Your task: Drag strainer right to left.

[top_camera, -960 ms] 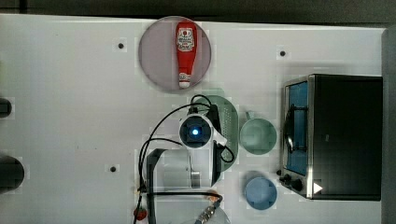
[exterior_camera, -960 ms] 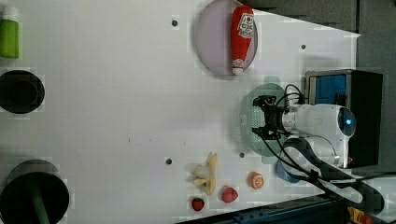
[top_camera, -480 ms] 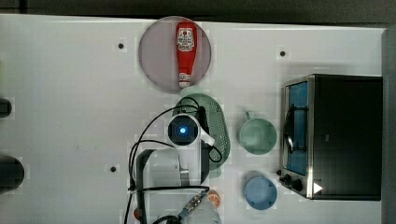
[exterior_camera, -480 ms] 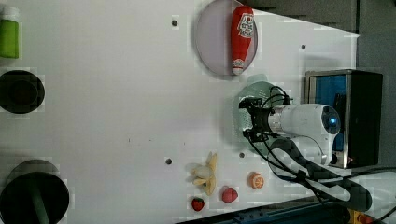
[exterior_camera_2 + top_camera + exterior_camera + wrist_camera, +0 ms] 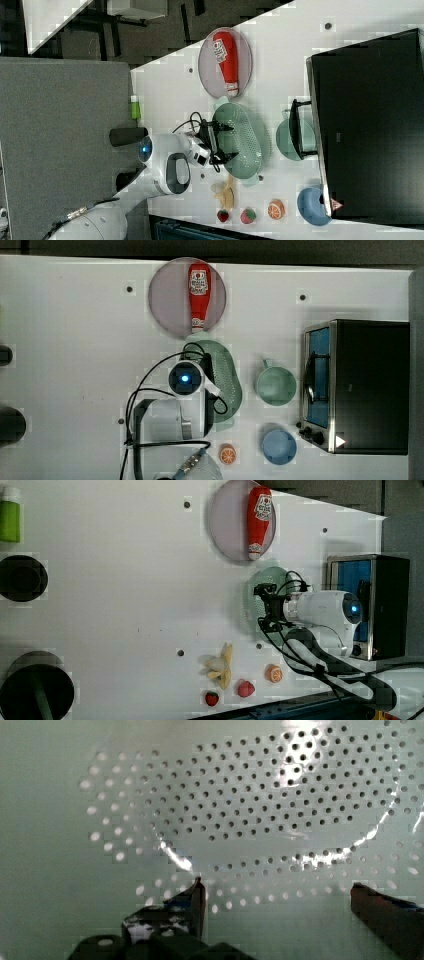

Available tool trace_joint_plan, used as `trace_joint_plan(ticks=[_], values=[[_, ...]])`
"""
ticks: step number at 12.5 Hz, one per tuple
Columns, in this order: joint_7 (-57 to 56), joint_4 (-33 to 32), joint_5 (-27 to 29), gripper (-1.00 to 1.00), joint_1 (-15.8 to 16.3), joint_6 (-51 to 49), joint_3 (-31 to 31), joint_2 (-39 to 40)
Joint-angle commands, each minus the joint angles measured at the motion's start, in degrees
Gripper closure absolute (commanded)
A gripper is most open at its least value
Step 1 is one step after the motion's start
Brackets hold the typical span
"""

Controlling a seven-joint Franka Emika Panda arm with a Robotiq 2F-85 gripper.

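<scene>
My arm (image 5: 165, 175) is glossy white, built of rounded, thick segments with dark grey bands at the joints. A small round light (image 5: 184, 378) glows blue on the cap of one joint, ringed in black in the top view. Thin black cables (image 5: 150, 371) loop loosely from my wrist back along the links, and another bundle trails beside my base. My hand is black, compact and blocky. My gripper (image 5: 277, 895) ends in two dark fingers (image 5: 192, 902), the pads narrow and worn-looking, with a touch of blue on one.
</scene>
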Motion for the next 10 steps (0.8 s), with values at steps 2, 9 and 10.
trace_joint_plan(ticks=[2, 9, 10], values=[[6.2, 2.4, 4.4, -1.00, 5.8, -3.5, 0.2, 1.0], [21.1, 9.1, 5.6, -1.00, 14.4, -5.2, 0.7, 5.0], [22.2, 10.3, 5.6, -1.00, 15.3, -5.7, 0.9, 5.6]])
